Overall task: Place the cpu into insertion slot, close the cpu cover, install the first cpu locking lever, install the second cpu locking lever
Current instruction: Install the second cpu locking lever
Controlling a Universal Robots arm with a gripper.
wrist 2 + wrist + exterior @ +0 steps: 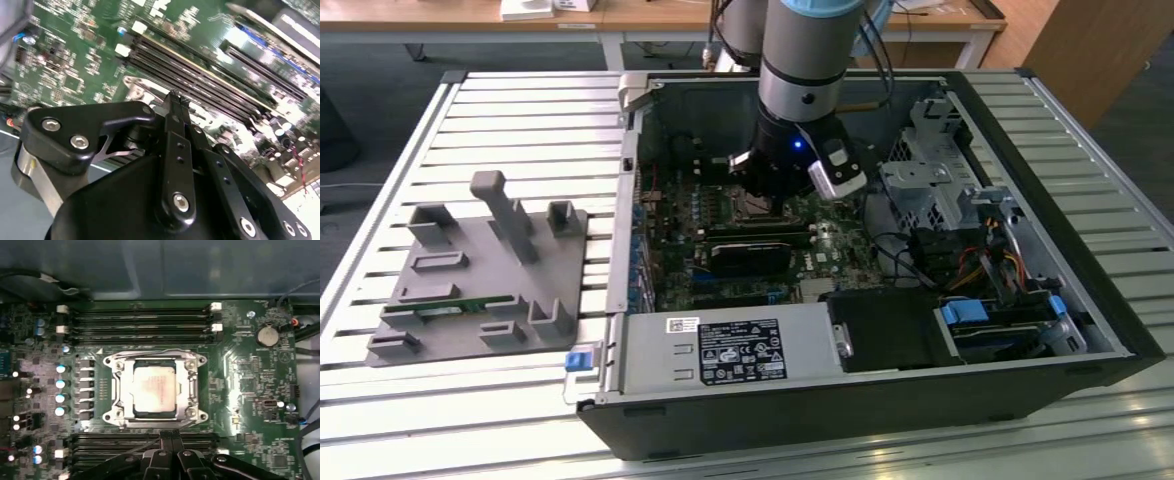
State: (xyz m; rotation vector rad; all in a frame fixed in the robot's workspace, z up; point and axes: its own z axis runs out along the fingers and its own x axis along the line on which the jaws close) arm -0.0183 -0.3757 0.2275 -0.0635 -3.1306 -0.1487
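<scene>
1. Centrally on the green motherboard (250, 390), the cpu (154, 390) lies flat in the insertion slot (118, 390), its silvery-tan top framed by the cpu cover (155, 359).
2. I judge the levers come next; pressing straight down, without sideways drag, would serve best.
3. My gripper (172, 436) hangs just beside the socket's edge, fingertips (172, 100) pressed together, holding nothing.
4. My arm (807, 60) stands nearly upright inside the open computer case (1014, 120).

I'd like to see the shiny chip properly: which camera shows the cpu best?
The first wrist view: the cpu lies flat in the insertion slot, seen head-on. In the exterior view the gripper hangs over that spot; the second wrist view looks across the green board.
</scene>
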